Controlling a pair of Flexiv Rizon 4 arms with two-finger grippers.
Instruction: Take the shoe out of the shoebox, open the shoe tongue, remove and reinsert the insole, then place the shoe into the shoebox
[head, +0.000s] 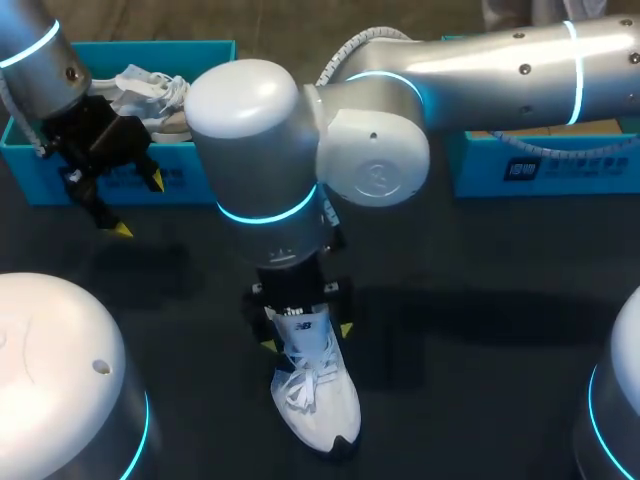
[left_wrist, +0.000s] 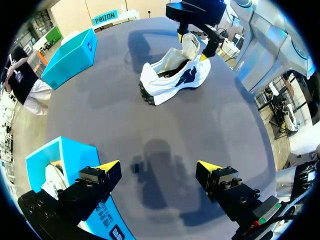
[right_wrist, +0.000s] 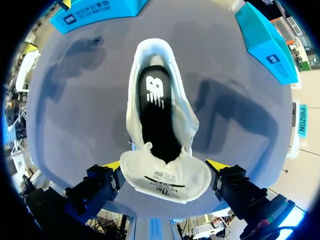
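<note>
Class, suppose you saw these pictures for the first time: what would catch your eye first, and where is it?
A white lace-up sneaker stands on the dark table, its black insole showing. The right gripper is open with the folded-back white tongue between its fingers, while the left gripper hovers open near a teal cardboard shoebox holding another white shoe.

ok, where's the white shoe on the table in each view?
Head view: shoe lower middle, under the right arm.
Left wrist view: shoe across the table, ahead of the left hand.
Right wrist view: shoe straight below the right hand, insole showing.
Shared landmark: right hand at its tongue.
</note>
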